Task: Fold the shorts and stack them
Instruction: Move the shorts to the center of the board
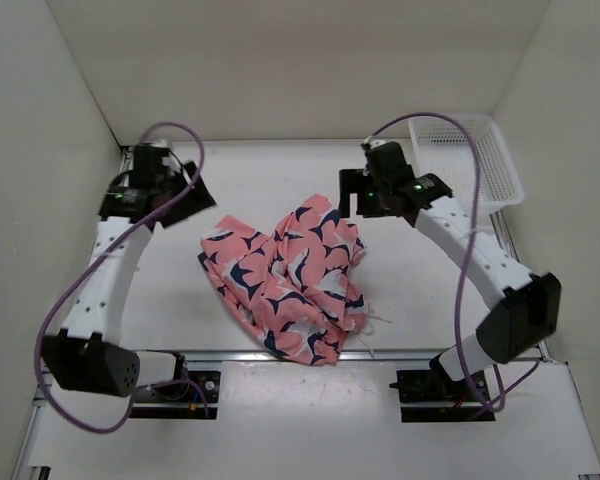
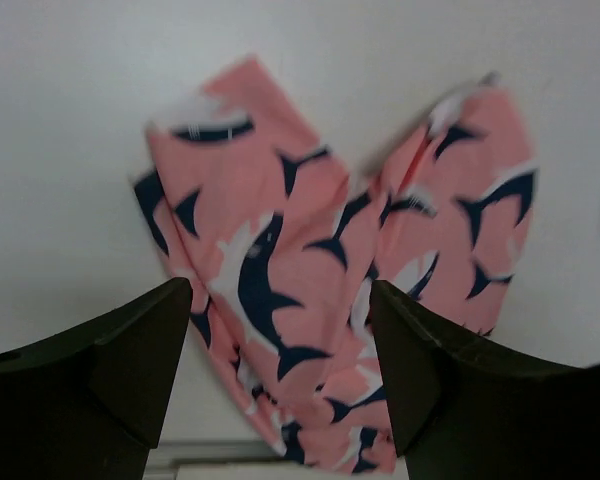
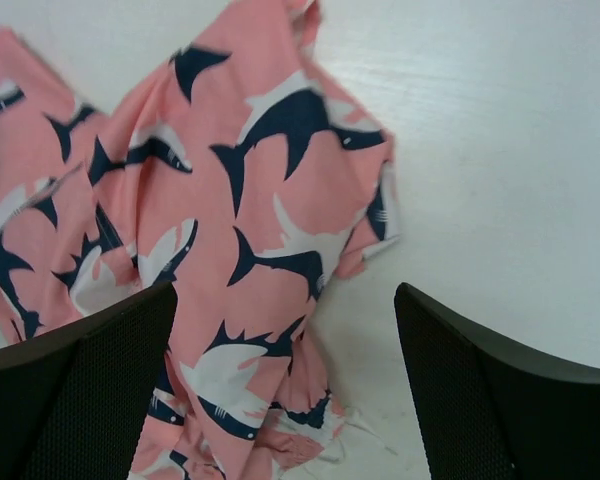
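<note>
The white table (image 1: 280,180) carries everything. At its middle, somewhat toward the near edge, the shorts (image 1: 285,275) lie in a crumpled, unfolded heap. They are salmon-pink with navy-and-white shark shapes, with two lobes pointing far and a bunched end near.

The left arm (image 1: 105,275) rises from the near left toward the far left. The right arm (image 1: 480,265) bends from the near right in toward the middle.

A white mesh basket (image 1: 505,165) sits in the far right corner, well apart from the shorts.

The left gripper (image 2: 280,295) hangs to the left of the cloth, its jaws spread with nothing between them. The right gripper (image 3: 285,295) hangs over the far right edge of the shorts, its jaws wide apart and pinching no fabric.
</note>
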You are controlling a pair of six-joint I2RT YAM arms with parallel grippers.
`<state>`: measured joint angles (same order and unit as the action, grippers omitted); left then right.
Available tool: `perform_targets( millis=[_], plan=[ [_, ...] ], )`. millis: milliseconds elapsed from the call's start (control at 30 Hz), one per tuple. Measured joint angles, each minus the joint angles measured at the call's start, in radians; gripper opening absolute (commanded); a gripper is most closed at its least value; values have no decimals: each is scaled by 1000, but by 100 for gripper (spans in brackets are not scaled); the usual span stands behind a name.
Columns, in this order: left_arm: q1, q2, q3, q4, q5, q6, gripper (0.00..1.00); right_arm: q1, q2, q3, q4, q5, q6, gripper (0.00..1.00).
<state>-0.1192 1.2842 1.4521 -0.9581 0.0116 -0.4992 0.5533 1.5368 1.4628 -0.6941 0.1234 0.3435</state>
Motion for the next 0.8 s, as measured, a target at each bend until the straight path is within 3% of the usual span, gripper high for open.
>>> perform_targets(
  millis=[133,267,433,533,600,633,667,700,733,800],
  plan=[
    [-99,60,-286,52,54,-59,99,-34,-203,-89,17,40,27,94],
    [-187,66,-481,40,68,-148,99,-18,-340,-295,32,4,91,95],
    [-183,92,-511,67,24,-228,98,125,-287,-517,-14,-49,184,99],
    [-177,171,-512,111,20,-256,85,243,-258,-543,-38,-61,211,97],
    [-176,243,-517,150,28,-271,71,301,-232,-541,-27,-64,218,83],
    [-177,276,-518,163,31,-275,60,316,-210,-538,-19,-63,221,73],
    [-177,312,-519,175,33,-283,35,323,-184,-536,-9,-64,220,61],
    [-177,339,-519,183,34,-290,24,325,-152,-533,3,-67,216,36],
    [-177,358,-519,188,34,-288,14,325,-126,-529,10,-71,207,21],
    [-175,359,-518,188,41,-283,10,325,-74,-510,21,-74,196,2]
  ],
)
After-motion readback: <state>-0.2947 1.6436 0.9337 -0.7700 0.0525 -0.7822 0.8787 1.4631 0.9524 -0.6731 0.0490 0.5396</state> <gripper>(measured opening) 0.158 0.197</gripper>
